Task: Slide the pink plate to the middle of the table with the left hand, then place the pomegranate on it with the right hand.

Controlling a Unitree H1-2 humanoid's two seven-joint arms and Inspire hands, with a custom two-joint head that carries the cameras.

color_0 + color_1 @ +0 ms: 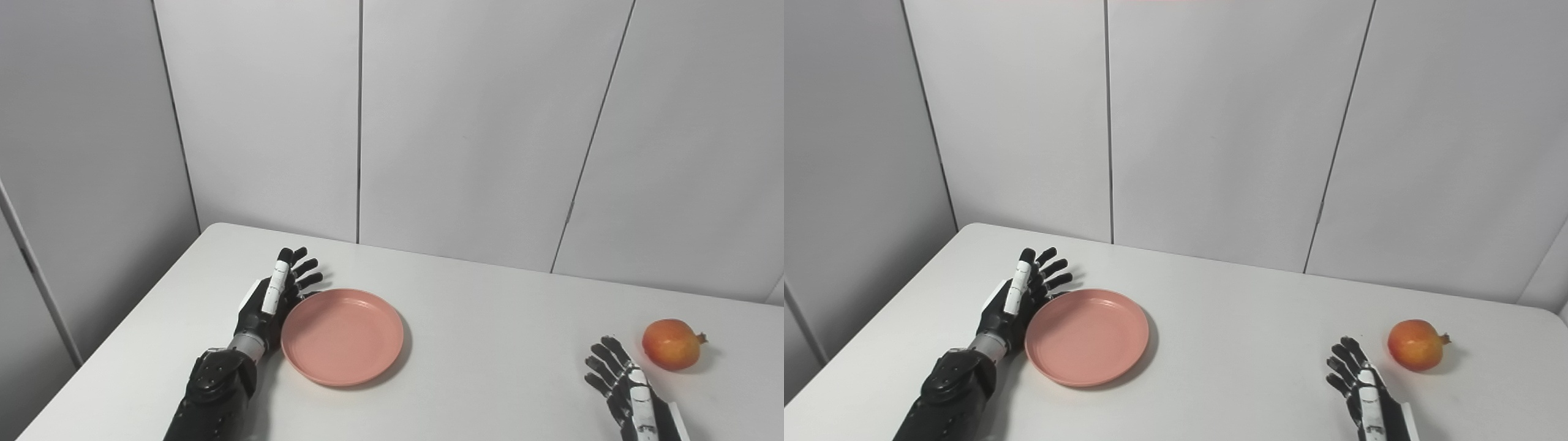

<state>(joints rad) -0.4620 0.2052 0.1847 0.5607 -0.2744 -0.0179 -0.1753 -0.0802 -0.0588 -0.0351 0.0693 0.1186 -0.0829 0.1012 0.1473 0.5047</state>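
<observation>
Edgewise, left hand [272, 300] presses pink plate's [343, 337] rim, fingers spread.

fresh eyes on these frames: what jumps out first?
The pink plate left of centre on the white table, with the open left hand set against its left rim. Then the pomegranate far right, with the open right hand just short of it.

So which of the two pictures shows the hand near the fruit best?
Either one. The right hand sits at about the same height in both, so its spread, empty fingers and white-backed thumb show about equally well beside the pomegranate. The right eye view shows the same open hand, cut off at about the same point at the bottom edge.
</observation>
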